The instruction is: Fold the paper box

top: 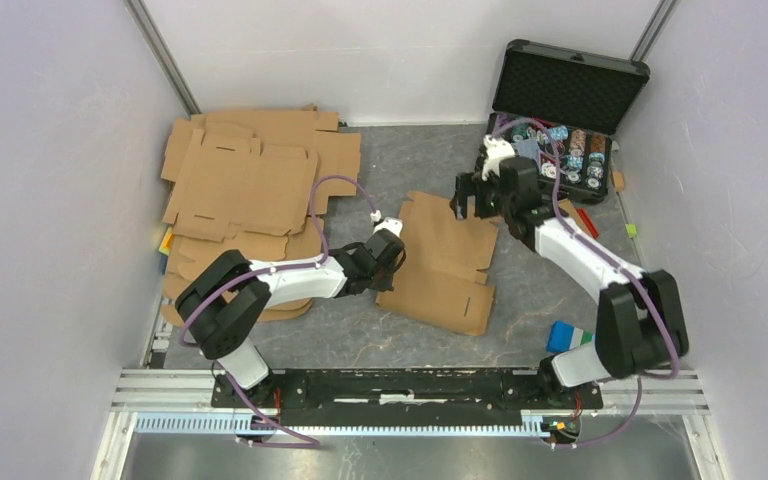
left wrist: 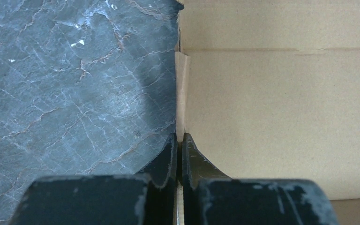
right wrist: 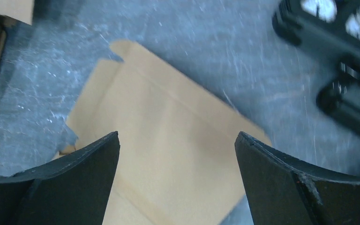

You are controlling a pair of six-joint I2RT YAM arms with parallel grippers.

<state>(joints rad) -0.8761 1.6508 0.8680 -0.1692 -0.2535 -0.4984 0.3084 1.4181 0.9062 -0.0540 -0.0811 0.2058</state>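
at the far left lies a loose pile of flat brown cardboard blanks (top: pixel 250 185), die-cut with flaps and slots, their matte sheets overlapping at odd angles; they rest on the table (top: pixel 400 160), a dark grey surface with pale marble-like veins and scuffs, seen close in the left wrist view (left wrist: pixel 65 93); the white left arm reaches across from its base toward the middle; the left gripper (top: pixel 392 250) sits low at the left edge of the paper box (top: pixel 445 265), a flat die-cut blank of plain brown corrugated cardboard lying in the centre of the table, with notched flaps along its sides and a short slot near its near edge; in the left wrist view the black, worn fingers (left wrist: pixel 168 159) are pressed together, pinching a narrow upturned strip of that blank's edge, the left gripper (left wrist: pixel 180 138) meeting at the border of stone-like table and smooth tan board (left wrist: pixel 281 103); further right, the right gripper (top: pixel 472 195) hangs above the far right part of the blank, its jaws spread wide with nothing between them; its own camera looks down between the curved black fingers (right wrist: pixel 75 173) at the right gripper (right wrist: pixel 177 136) with the cardboard (right wrist: pixel 168 154) below, apart from it; at the far right stands an open black hard case (top: pixel 570 90) with a foam-lined lid, holding rows of poker chips (top: pixel 572 152); near the right arm's base lies a small blue, white and green block (top: pixel 568 337).
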